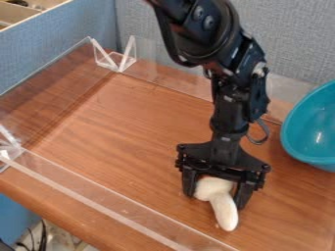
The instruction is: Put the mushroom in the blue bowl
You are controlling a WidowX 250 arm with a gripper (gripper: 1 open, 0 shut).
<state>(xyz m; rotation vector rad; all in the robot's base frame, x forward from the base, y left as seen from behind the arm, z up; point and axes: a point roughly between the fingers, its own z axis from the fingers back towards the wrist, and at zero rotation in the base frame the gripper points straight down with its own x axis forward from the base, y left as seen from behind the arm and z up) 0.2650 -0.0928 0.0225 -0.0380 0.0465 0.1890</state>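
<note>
A cream-white mushroom (pixel 221 202) lies on the wooden table near the front edge, its stem pointing toward the camera and its cap between the gripper's fingers. My black gripper (pixel 218 187) points straight down over the cap, jaws open, one finger on each side of it. Whether the fingers touch the mushroom I cannot tell. The teal-blue bowl (pixel 311 128) sits at the right edge of the view, partly cut off, a short way right and behind the gripper.
A clear acrylic wall (pixel 78 196) runs along the table's front and left sides, with clear brackets (pixel 118 56) at the far corner. A blue partition stands behind. The wooden table (pixel 118 127) stretches to the left of the arm.
</note>
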